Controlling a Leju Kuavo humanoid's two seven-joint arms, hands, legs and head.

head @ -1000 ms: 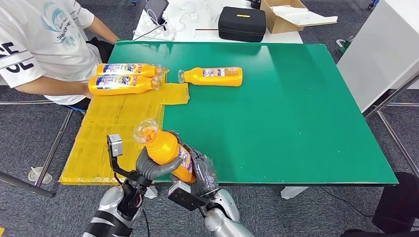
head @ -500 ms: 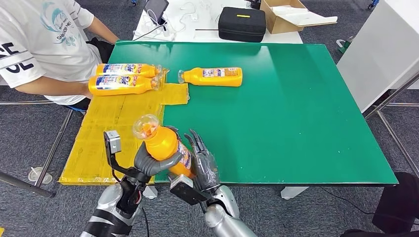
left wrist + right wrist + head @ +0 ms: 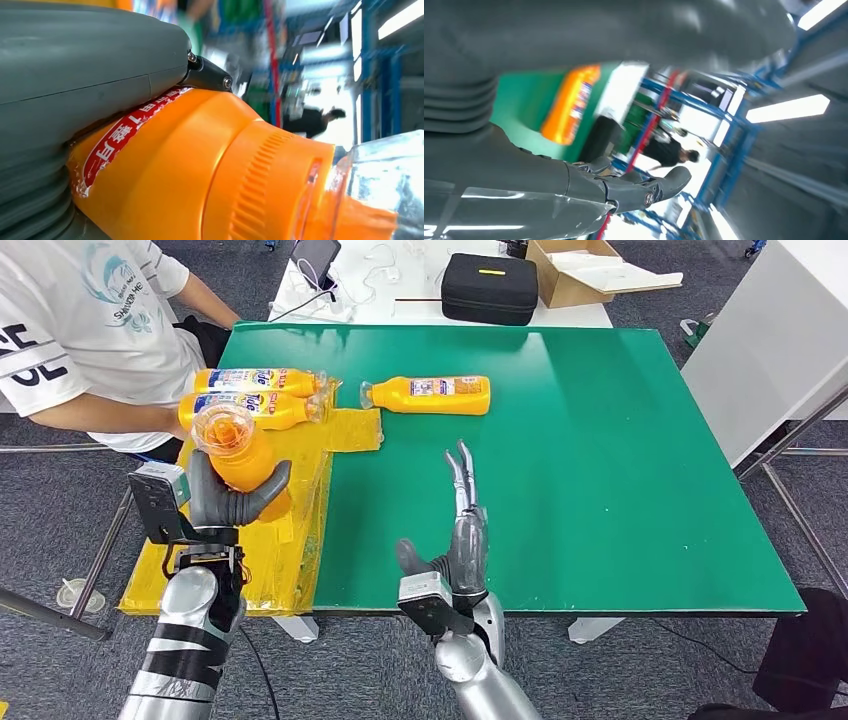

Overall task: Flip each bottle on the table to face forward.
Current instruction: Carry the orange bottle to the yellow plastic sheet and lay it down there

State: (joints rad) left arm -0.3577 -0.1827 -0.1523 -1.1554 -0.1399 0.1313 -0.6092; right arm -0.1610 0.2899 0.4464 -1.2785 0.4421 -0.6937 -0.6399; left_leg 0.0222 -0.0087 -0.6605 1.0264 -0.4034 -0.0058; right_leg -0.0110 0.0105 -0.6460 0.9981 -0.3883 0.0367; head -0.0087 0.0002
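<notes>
My left hand (image 3: 228, 498) grips an orange bottle (image 3: 236, 455) upright over the yellow mat (image 3: 215, 540), its clear cap toward the camera. The left wrist view has the same bottle (image 3: 200, 170) close up, with a red label strip, against my left hand (image 3: 75, 75). My right hand (image 3: 460, 530) is open over the green table (image 3: 600, 470), fingers stretched forward, holding nothing. Another orange bottle (image 3: 430, 395) lies on its side on the green surface farther back, and it appears blurred as an orange bottle (image 3: 571, 105) in the right wrist view. Two more bottles (image 3: 258, 381) (image 3: 275, 408) lie side by side at the mat's far end.
A person in a white shirt (image 3: 80, 330) sits at the table's far left, an arm (image 3: 110, 418) beside the two lying bottles. Behind the green table stand a black case (image 3: 490, 287), a cardboard box (image 3: 585, 270) and cables on a white table.
My left hand has carried the bottle left and up, from the table's near edge to over the yellow mat. My right hand has moved up and away from it, fingers now stretched forward.
</notes>
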